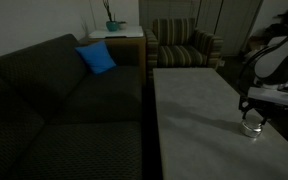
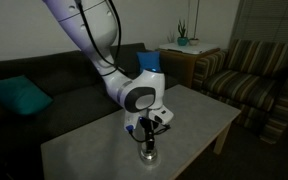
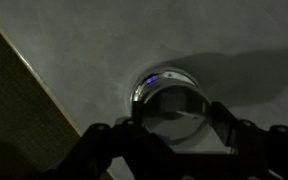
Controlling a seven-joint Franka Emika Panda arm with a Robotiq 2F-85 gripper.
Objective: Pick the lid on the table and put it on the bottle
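The bottle (image 3: 156, 84) is a squat glassy container with a silvery rim, standing on the pale grey table. It also shows in both exterior views (image 1: 251, 128) (image 2: 149, 155). My gripper (image 3: 174, 128) hangs directly above it, fingers pointing down, and also shows in both exterior views (image 1: 252, 108) (image 2: 150, 128). Between the fingers is the lid (image 3: 170, 118), a flat pale round disc that touches both fingers. It sits just over the near side of the bottle's mouth. The lid is too small to make out in the exterior views.
The long grey table (image 1: 199, 120) stands next to a dark sofa (image 1: 54, 110) with a blue cushion (image 1: 96, 58). A striped armchair (image 1: 184, 45) and a side table with a plant (image 1: 112, 30) stand at the back. In the wrist view the table's edge (image 3: 44, 85) lies left of the bottle.
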